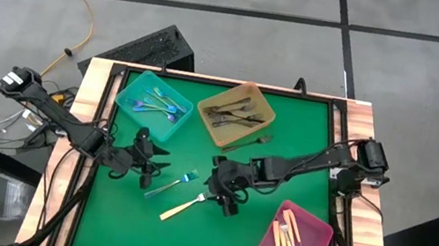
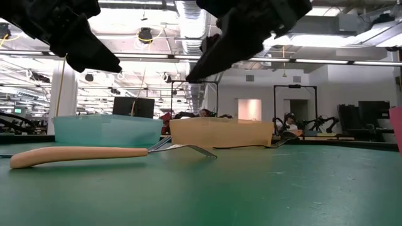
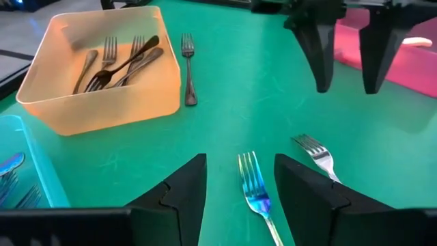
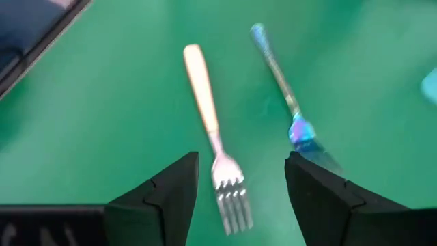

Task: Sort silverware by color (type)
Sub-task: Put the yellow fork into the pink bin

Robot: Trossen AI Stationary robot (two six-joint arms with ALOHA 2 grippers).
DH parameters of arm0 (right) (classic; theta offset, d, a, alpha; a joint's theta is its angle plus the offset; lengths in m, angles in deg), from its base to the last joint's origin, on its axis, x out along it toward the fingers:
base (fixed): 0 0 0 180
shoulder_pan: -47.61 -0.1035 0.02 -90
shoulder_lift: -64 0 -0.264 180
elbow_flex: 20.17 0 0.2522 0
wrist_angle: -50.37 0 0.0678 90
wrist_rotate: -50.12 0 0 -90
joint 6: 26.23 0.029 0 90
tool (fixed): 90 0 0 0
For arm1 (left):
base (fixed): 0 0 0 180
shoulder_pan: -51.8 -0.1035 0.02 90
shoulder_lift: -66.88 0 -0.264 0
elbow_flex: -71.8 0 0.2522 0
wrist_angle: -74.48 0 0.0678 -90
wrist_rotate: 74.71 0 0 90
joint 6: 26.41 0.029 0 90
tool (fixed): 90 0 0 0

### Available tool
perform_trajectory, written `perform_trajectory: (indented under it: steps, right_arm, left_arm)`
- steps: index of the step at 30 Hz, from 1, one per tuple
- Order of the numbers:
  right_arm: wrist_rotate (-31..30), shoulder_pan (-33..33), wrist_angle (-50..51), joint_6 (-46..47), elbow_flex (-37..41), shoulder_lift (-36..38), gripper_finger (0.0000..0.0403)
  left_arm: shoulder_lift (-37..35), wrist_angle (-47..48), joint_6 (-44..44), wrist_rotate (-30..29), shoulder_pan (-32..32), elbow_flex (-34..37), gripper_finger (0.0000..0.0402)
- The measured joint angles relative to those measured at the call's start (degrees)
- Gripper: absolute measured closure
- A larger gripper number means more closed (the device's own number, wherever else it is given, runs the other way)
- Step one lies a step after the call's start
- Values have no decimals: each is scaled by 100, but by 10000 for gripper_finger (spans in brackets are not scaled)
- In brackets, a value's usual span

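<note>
Hovering over the green table point(image 1: 287, 143), the left hand point(image 1: 149, 168) is waiting open above an iridescent blue fork point(image 1: 172, 184), near the teal tray point(image 1: 154, 105) of blue silverware. Beside it, the right hand point(image 1: 223, 197) is spreading open over a cream-handled fork point(image 1: 183, 207). Farther right, a dark fork point(image 1: 248, 142) is lying beside the amber tray point(image 1: 235, 112), and the pink tray point(image 1: 292, 242) is holding cream pieces.
</note>
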Motion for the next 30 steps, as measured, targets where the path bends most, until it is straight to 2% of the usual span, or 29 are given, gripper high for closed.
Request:
perform_trajectory:
  steps: [9,14,20,27,30]
  right_arm:
    - [0,-290,181,66,0,0,164]
    - [-161,-243,174,-81,0,0,164]
    - [-162,-140,93,-121,0,-2,164]
    - [-167,-122,-580,-271,-53,-460,163]
    - [-174,-171,-567,-291,-3,-627,163]
  left_arm:
    - [-2,-25,-63,112,-72,0,246]
    - [-2,-28,14,-35,-77,0,246]
    - [-2,-25,-28,116,-81,0,246]
    - [-2,-49,-157,109,-83,0,246]
    - [-2,-122,-291,107,-83,-4,246]
